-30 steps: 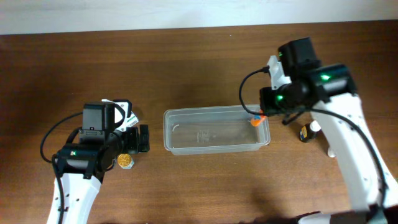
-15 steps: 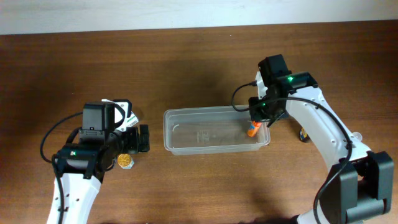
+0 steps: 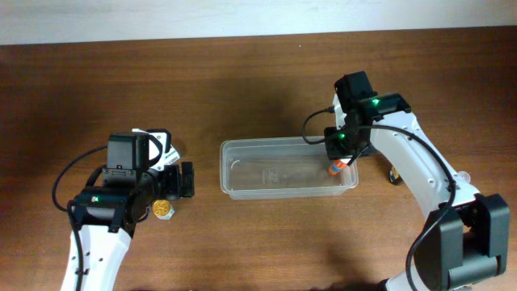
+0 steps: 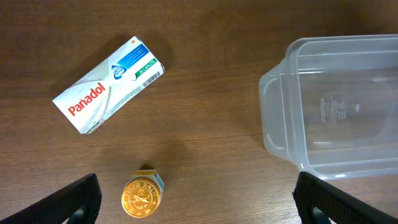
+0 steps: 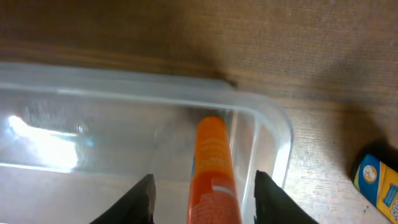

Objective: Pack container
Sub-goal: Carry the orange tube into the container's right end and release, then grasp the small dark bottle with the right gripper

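Observation:
The container (image 3: 275,176) is a clear plastic tub in the middle of the table; it also shows in the left wrist view (image 4: 339,106) and the right wrist view (image 5: 124,130). My right gripper (image 3: 339,158) hangs over its right end with the jaws apart. An orange tube (image 5: 214,165) stands inside the tub against the right wall, between the fingers with a gap on each side; overhead it shows as an orange spot (image 3: 334,168). My left gripper (image 3: 186,179) is open and empty, left of the tub, above bare wood (image 4: 198,202).
A white Panadol box (image 4: 109,93) and a gold Tiger Balm tin (image 4: 142,196) lie left of the tub, by the left gripper. A small bottle with a yellow and blue label (image 3: 395,173) lies on the wood right of the tub, also seen in the right wrist view (image 5: 379,183).
My right gripper came down from above into the tub's right end with the orange tube. The tub has slid a little to the right. The left arm has not moved.

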### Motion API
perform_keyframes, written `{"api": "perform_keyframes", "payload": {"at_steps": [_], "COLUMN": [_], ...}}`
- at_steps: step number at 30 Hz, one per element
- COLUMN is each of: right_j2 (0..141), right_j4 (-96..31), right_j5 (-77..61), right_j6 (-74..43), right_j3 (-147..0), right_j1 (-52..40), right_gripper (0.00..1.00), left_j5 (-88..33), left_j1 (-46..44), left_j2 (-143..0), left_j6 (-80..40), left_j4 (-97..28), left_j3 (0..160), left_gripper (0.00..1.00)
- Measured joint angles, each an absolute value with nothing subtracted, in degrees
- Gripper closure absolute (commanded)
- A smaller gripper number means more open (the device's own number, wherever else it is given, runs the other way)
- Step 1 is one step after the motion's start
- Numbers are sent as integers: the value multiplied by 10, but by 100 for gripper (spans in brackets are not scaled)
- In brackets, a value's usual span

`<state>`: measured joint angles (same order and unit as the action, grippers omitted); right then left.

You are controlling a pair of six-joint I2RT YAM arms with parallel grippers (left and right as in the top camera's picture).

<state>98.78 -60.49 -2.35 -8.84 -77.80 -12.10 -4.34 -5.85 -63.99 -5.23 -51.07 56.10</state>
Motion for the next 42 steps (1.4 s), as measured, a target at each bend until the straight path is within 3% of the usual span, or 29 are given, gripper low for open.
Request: {"api": "perform_keyframes", "payload": {"at_steps": [7,12,21,28,38,42], "right_j2": [964,922,884,890,929,942], "right_j4": [-685,-736,-795,-719,-589,-571], "right_j5": [-14,7,13,-10,-18,-18], "right_j6": [-88,-115,-169,-180,-180,-180], "right_j3": [-864,-956,-960,-808,-673,-673], "right_j1": [-121,-107,62,145,153,153], "right_gripper": [51,34,24,23,23,38], "left_j5": [-44,-43,-43,-44,-44,-44], "left_j1": [-58,-58,-58,-58,-58,-58], "left_j2": [-640,-640,-640,-640,-640,-640], "left_j6": [-52,-52,-52,-52,-52,-52], "left_j4": [-511,-511,-511,-510,-511,-511], "left_j3": [561,561,561,561,562,562], "left_gripper": [1,1,1,1,1,1]}}
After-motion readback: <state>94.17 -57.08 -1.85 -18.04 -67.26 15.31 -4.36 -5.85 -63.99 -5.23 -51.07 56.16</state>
